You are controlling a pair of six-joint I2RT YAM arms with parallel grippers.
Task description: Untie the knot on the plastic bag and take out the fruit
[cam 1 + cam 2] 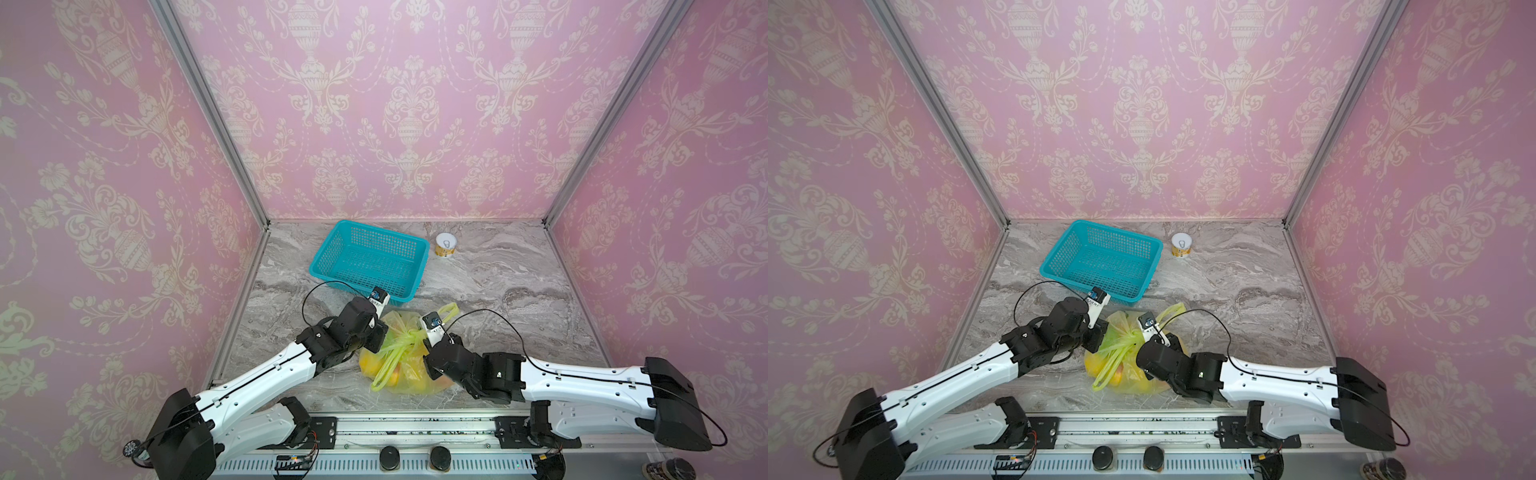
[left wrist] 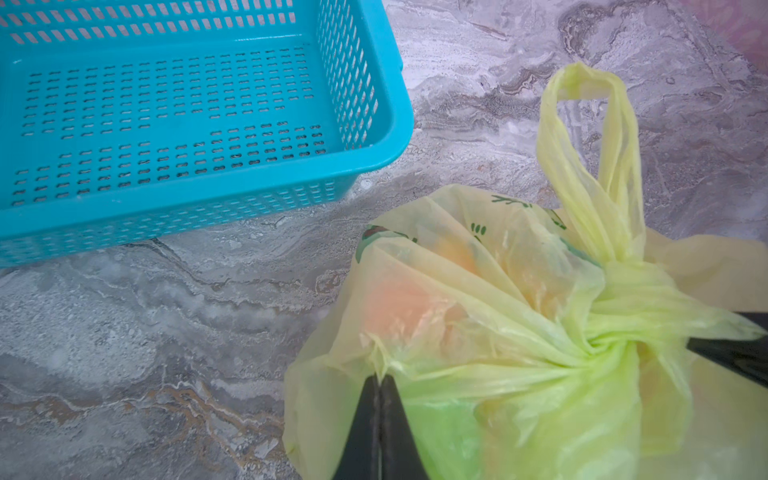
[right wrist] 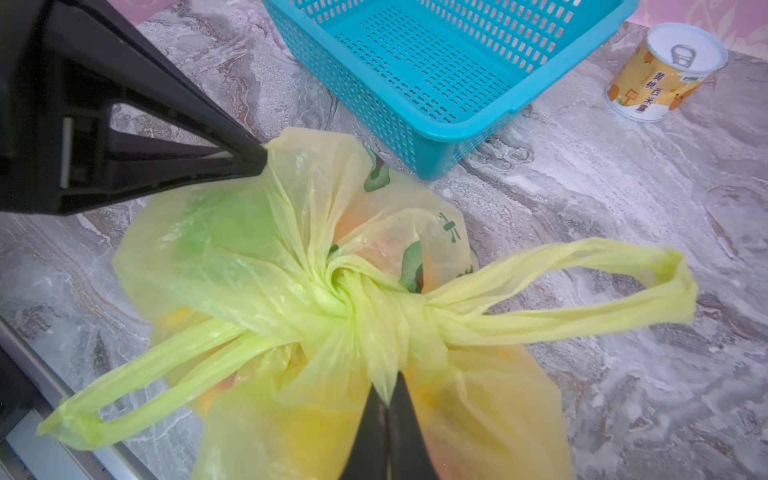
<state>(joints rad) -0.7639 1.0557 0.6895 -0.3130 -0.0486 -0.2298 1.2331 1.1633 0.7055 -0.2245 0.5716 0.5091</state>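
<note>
We're over the marble table (image 1: 519, 291), and the plastic bag (image 1: 405, 382) sits at six o'clock on it, close to the front rail. The fruit (image 2: 399, 307) is inside, showing as orange, yellow and green blurs through the film. The knot (image 3: 374, 299) is tied, right on top of the bag. The far loop handle (image 1: 451, 309) sticks out from it toward one o'clock, and the near loop handle (image 1: 382, 374) trails off toward seven.

The left gripper (image 2: 380, 378) works the bag's ten o'clock side, fingers pressed together with a fold of film pinched at their tips. The right gripper (image 3: 388, 395) comes in from three o'clock, also clamped tight, nipping a pointed tuck of plastic just beside the knot. Creases fan out from the knot toward both pinches.

The teal basket (image 1: 328, 249) lies at eleven o'clock from the bag, near it but apart. The can (image 1: 446, 245) stands upright at one o'clock, well apart.
</note>
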